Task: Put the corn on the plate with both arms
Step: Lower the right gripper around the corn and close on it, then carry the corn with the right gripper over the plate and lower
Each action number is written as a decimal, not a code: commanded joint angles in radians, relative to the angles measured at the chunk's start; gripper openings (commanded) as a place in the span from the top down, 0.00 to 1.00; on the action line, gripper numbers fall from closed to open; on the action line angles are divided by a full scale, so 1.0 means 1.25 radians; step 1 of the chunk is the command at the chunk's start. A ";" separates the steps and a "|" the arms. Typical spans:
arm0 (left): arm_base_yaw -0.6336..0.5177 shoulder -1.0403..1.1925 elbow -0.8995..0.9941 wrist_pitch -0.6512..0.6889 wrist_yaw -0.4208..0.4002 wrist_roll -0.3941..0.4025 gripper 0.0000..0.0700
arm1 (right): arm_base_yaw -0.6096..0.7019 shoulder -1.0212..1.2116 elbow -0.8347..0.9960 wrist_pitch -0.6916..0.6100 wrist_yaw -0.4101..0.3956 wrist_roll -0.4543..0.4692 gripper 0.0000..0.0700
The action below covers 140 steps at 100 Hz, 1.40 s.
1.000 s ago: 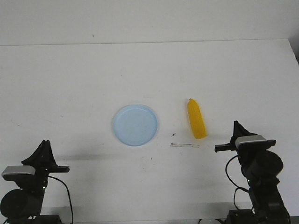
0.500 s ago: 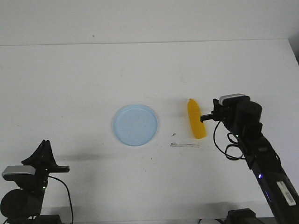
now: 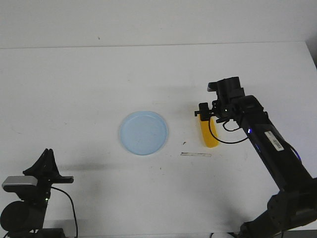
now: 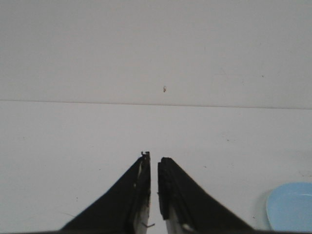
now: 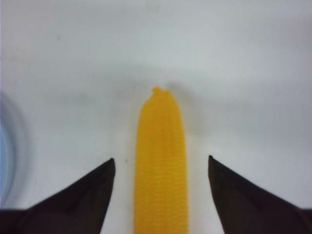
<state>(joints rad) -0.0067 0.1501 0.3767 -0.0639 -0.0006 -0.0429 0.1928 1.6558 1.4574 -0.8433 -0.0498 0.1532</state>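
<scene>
Your corn lies flat on the table, just right of the plate, with bare white surface between them. The right gripper sits over the corn's far end with its jaws spread wide, 1 finger on each side; whether they touch the cob you cannot tell. That gripper hides the corn's tip in the front view. The left gripper is parked at the near-left edge, fingers almost together, holding nothing; only the plate's rim shows there.
</scene>
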 commanded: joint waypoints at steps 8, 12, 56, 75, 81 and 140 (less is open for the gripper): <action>0.002 -0.002 0.007 0.010 0.000 0.006 0.94 | 0.016 0.055 0.019 -0.023 0.005 0.025 0.11; 0.002 -0.002 0.007 0.010 0.000 0.006 0.94 | 0.019 0.067 0.019 -0.027 0.005 0.027 0.08; 0.002 -0.002 0.007 0.010 0.000 0.006 0.94 | 0.025 0.160 0.016 -0.039 0.004 0.023 0.10; 0.002 -0.002 0.007 0.010 0.000 0.006 0.94 | 0.026 0.171 0.013 -0.044 0.034 0.018 0.37; 0.002 -0.002 0.007 0.010 0.000 0.006 0.94 | 0.031 0.171 0.013 -0.044 0.040 0.018 0.51; 0.002 -0.002 0.007 0.010 0.000 0.006 0.94 | 0.036 0.137 0.054 -0.073 -0.036 0.027 0.54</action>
<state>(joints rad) -0.0067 0.1501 0.3767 -0.0639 -0.0006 -0.0429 0.2276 1.8458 1.4780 -0.9398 -0.0448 0.1734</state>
